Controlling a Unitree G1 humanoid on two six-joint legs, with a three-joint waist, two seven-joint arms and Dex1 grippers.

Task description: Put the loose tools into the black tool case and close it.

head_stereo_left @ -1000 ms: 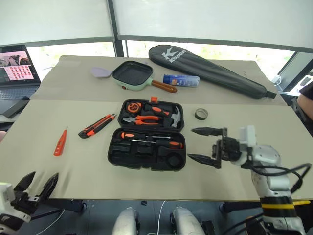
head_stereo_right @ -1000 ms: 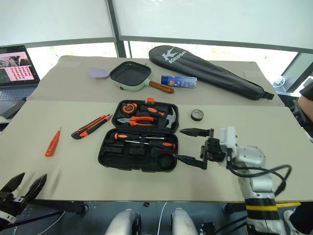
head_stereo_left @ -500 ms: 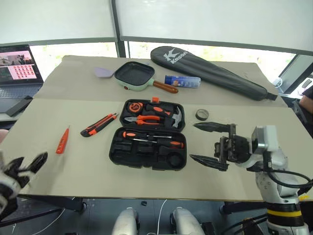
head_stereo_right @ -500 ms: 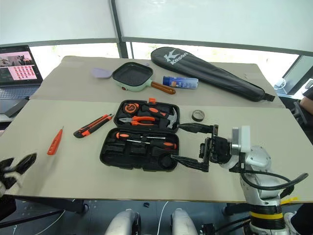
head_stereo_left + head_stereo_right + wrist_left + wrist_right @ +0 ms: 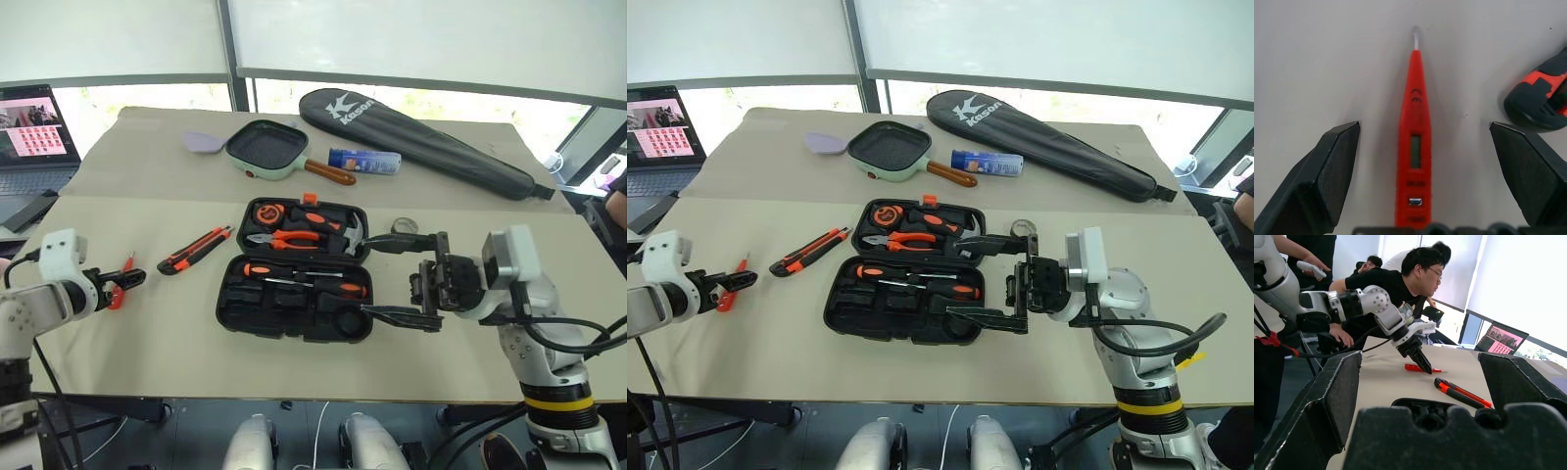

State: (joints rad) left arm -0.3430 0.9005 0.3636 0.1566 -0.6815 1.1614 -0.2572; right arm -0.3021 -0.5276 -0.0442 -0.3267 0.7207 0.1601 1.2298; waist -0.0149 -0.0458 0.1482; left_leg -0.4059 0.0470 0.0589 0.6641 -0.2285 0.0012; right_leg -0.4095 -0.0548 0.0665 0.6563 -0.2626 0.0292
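The black plastic hinged tool case lies open at the centre of the beige counter, pliers and hammer in its far half. At its 9 o'clock lies the orange-black utility knife, and further out the slim red voltage tester, lying between the left gripper's wide-apart jaws. The right gripper hovers at the case's 3 o'clock edge, jaws apart and empty. The dark grey tape roll sits behind it.
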